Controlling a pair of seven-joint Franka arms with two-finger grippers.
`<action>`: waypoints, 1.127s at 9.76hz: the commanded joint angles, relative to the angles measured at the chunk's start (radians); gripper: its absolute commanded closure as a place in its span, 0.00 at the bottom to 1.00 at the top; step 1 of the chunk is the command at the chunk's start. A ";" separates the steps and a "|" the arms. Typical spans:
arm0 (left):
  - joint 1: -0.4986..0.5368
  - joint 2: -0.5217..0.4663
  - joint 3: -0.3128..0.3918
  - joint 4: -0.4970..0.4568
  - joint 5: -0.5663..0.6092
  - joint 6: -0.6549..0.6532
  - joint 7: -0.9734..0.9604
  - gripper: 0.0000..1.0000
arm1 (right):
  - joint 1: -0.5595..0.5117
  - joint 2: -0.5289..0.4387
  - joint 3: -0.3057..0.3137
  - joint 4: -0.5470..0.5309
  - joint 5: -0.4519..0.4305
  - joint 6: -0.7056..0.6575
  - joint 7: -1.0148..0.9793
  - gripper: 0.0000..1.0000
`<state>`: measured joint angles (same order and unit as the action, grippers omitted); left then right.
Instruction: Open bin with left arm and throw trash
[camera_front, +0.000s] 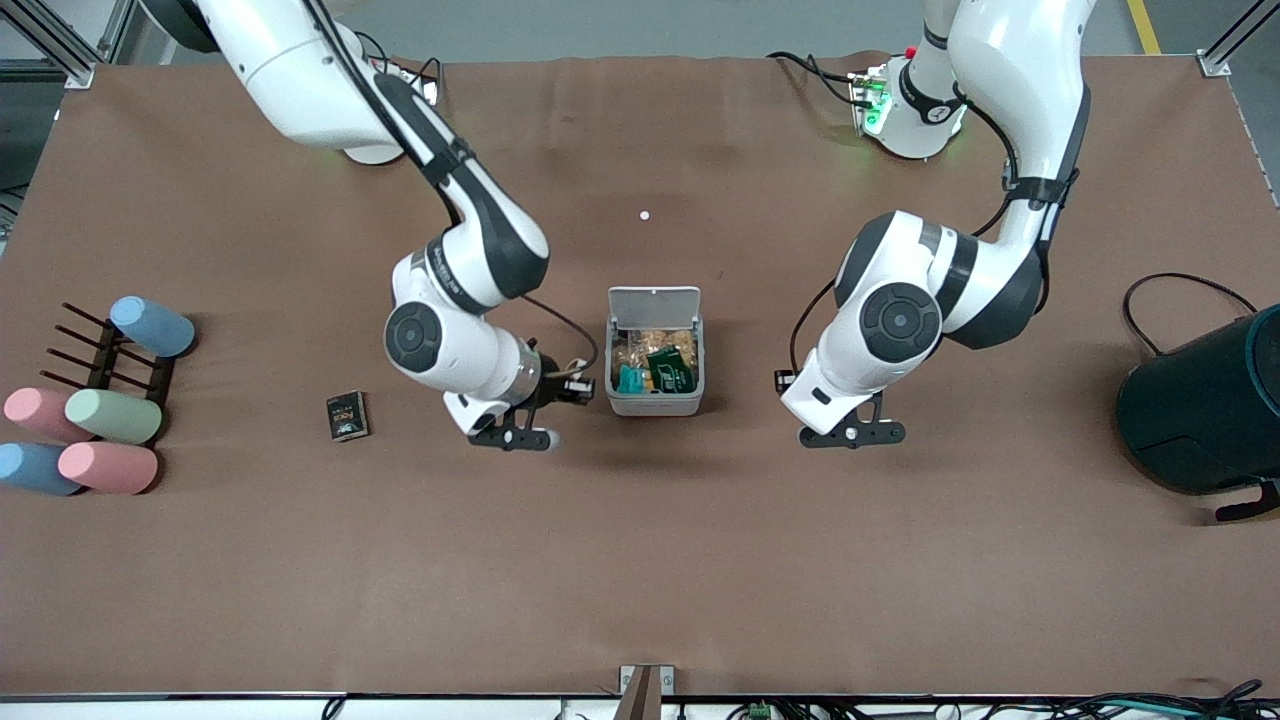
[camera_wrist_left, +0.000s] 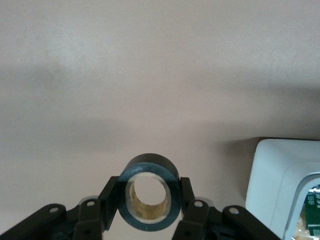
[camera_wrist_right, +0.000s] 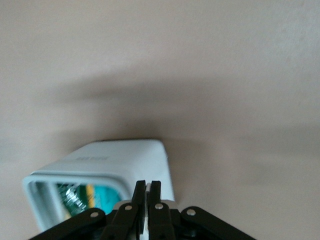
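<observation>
I see the small white square plastic bin (camera_front: 654, 400) mid-table, lid up, full of wrappers. At its 3 o'clock my left gripper (camera_wrist_left: 148, 202) pinches a dark tape ring (camera_wrist_left: 149, 192). At 9 o'clock, my right gripper (camera_wrist_right: 146, 197) has its fingers nearly shut on a thin whitish piece of trash. A black packet (camera_front: 347, 415) lies on the table farther toward 9 o'clock.

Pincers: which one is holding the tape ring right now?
The left pincer, beside the open bin: the dark tape ring is clamped in it. The right pincer is shut with no ring.
</observation>
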<state>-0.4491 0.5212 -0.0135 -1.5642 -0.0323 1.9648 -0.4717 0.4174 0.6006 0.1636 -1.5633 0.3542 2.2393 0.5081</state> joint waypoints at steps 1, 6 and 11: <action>-0.011 0.040 -0.009 0.053 -0.014 -0.017 -0.013 0.82 | 0.039 -0.041 -0.004 -0.017 0.008 -0.017 0.101 0.98; -0.029 0.065 -0.010 0.069 -0.012 -0.014 -0.028 0.84 | 0.115 -0.031 -0.012 -0.011 -0.026 -0.010 0.159 0.93; -0.049 0.086 -0.011 0.110 -0.023 -0.006 -0.037 0.83 | 0.104 -0.030 -0.013 -0.012 -0.029 -0.013 0.156 0.18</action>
<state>-0.4870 0.5857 -0.0245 -1.4990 -0.0390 1.9673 -0.4916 0.5234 0.5810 0.1541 -1.5650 0.3449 2.2270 0.6480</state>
